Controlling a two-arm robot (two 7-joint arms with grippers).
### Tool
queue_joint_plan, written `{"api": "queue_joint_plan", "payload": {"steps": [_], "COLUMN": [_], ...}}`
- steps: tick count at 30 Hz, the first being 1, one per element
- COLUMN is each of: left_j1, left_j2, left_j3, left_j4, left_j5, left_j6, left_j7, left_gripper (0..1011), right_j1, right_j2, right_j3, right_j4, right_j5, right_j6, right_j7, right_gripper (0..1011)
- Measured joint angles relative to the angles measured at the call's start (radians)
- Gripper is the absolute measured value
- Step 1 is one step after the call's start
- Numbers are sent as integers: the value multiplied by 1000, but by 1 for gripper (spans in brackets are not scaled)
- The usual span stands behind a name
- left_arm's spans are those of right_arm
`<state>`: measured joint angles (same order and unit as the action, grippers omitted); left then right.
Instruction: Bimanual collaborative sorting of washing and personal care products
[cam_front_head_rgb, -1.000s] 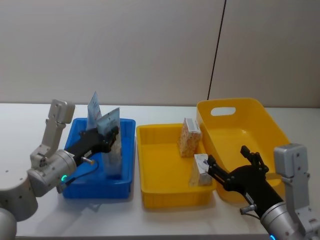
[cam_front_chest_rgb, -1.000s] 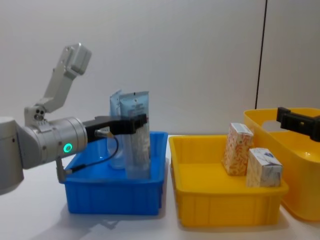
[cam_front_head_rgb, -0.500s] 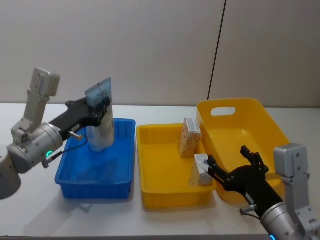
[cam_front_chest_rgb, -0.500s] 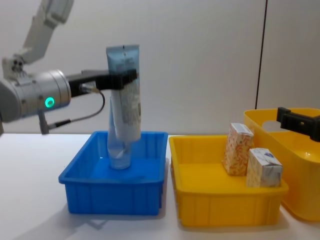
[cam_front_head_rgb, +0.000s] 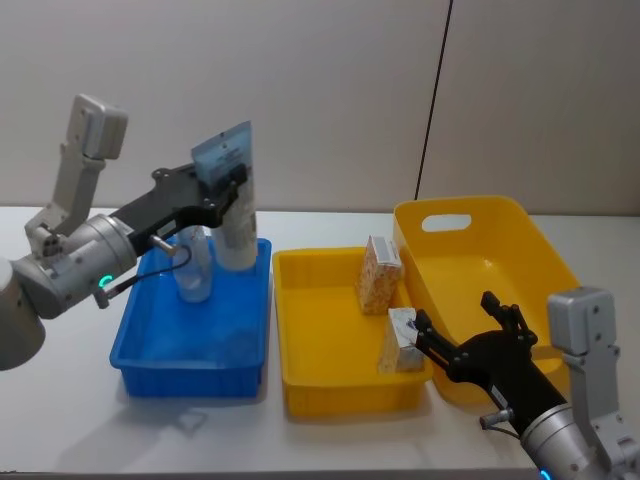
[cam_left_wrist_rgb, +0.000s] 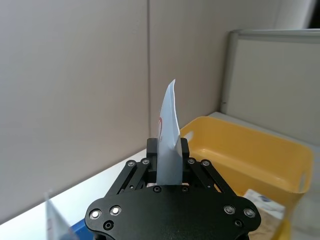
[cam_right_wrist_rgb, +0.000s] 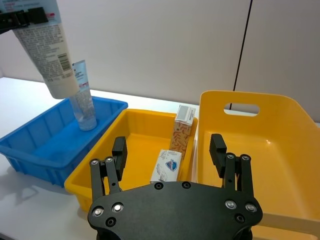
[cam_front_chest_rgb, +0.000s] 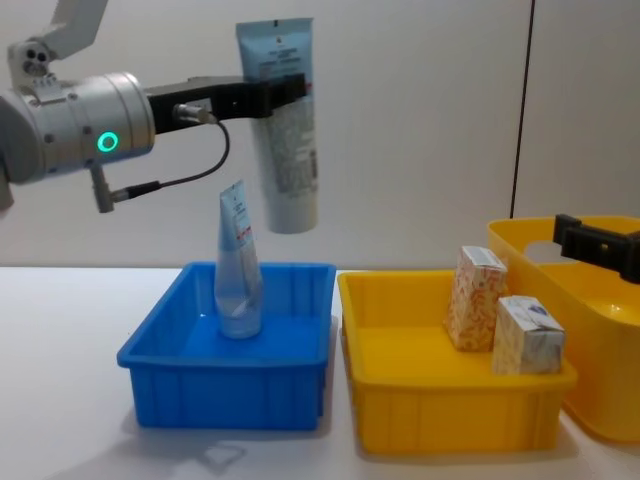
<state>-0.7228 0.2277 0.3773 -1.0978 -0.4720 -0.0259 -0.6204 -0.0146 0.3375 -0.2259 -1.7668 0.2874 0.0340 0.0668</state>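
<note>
On the counter (cam_front_head_rgb: 60, 420) sit a handled yellow tub (cam_front_head_rgb: 470, 203), a shallower yellow bin (cam_front_head_rgb: 330, 385) beside it and a blue bin (cam_front_head_rgb: 190, 380) at the left. The left pincer (cam_front_chest_rgb: 285, 90) clamps the grey-blue squeeze tube (cam_front_chest_rgb: 290, 170) by its flat end (round end down) above the blue bin. The right pincer (cam_right_wrist_rgb: 168, 146) hovers spread wide, front right. A clear tube (cam_front_chest_rgb: 238, 270) stands in the blue bin; the orange-speckled carton (cam_front_head_rgb: 378, 275) and white-and-blue carton (cam_front_head_rgb: 402, 340) stand in the yellow bin.

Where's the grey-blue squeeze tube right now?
Chest view, left side: the grey-blue squeeze tube hangs cap-down in the left gripper above the blue bin, right of the clear tube standing inside.
</note>
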Motion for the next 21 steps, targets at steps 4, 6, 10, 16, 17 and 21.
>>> {"api": "queue_joint_plan", "payload": {"steps": [4,6,10,16,17,21], "left_j1": [-5,-8,-13,-21,-22,-24], "left_j2": [-7,-12,-24,-49,-52,-63], "left_j3": [12,19,34,58,61,74], "left_j4": [-4,-4,4,29,32,44], "left_j5": [-18,-30,-50,-77,-80,-92], "left_j6": [6,9,14,18,18,20], "left_j7": [-34,-57,-95,-153,-160,-185], "left_gripper": [207,207,207,207,207,207], "right_j1": [0,0,0,0,0,0], "right_j2": [0,0,0,0,0,0], "right_j3": [0,0,0,0,0,0], "right_j4": [0,0,0,0,0,0], "right_j5": [0,0,0,0,0,0], "right_j6": [0,0,0,0,0,0], "right_j7": [0,0,0,0,0,0], "right_gripper": [1002,1002,1002,1002,1002,1002]}}
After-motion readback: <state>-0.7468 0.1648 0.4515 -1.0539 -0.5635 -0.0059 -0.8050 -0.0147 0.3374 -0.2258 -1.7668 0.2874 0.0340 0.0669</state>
